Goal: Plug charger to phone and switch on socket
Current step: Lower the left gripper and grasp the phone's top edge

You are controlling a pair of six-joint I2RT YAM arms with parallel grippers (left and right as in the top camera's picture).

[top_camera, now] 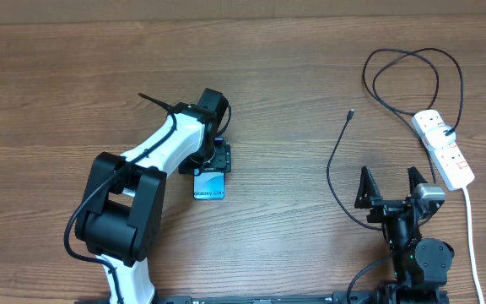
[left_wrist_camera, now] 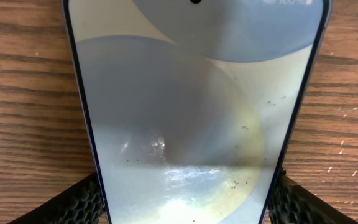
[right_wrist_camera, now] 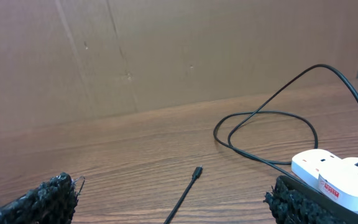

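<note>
The phone [top_camera: 211,187] lies flat on the wood table with its light-blue screen up. It fills the left wrist view [left_wrist_camera: 191,112]. My left gripper [top_camera: 214,160] is over its far end, and both finger pads [left_wrist_camera: 185,202] are closing on the phone's two long edges. The charger, a thin black cable [top_camera: 333,165], runs from the socket in loops, and its small plug tip [top_camera: 350,112] lies free on the table; the tip also shows in the right wrist view [right_wrist_camera: 197,171]. The socket, a white power strip [top_camera: 444,148], lies at the right and shows again there [right_wrist_camera: 328,174]. My right gripper [top_camera: 391,181] is open and empty [right_wrist_camera: 173,196], just near of the cable tip.
The strip's thick white cord [top_camera: 472,232] runs down the right edge of the table. The black cable loops [top_camera: 412,63] lie behind the strip. A brown cardboard wall [right_wrist_camera: 166,50] stands at the table's far side.
</note>
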